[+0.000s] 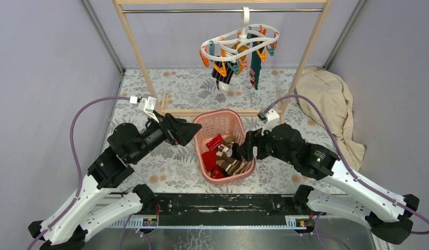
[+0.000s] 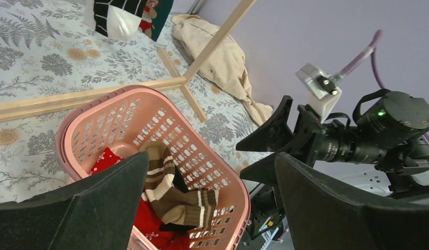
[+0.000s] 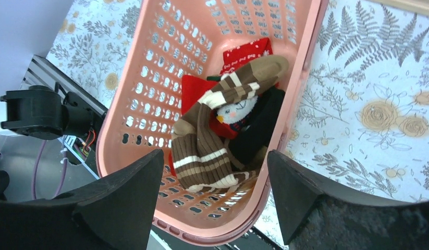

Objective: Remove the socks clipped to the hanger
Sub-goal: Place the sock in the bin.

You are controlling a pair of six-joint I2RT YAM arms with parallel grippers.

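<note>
The white hanger (image 1: pixel 242 41) with orange and teal clips hangs from the rack's rod. Clipped to it are a black striped sock with a white toe (image 1: pixel 222 78) and a dark teal sock (image 1: pixel 255 73). Below, the pink basket (image 1: pixel 222 115) holds a brown-and-white striped sock (image 3: pixel 201 151), red socks (image 3: pixel 194 88) and a black one (image 3: pixel 261 125). My left gripper (image 1: pixel 194 133) hovers open at the basket's left rim, nothing between its fingers (image 2: pixel 327 208). Over the basket's right side my right gripper (image 3: pixel 215 156) stands open, just above the striped sock and apart from it.
The wooden rack (image 1: pixel 136 47) straddles the floral table at the back, its foot bar (image 1: pixel 201 112) just behind the basket. A beige cloth (image 1: pixel 332 104) lies heaped at the right. Grey walls close both sides. The black base rail (image 1: pixel 217 203) runs along the near edge.
</note>
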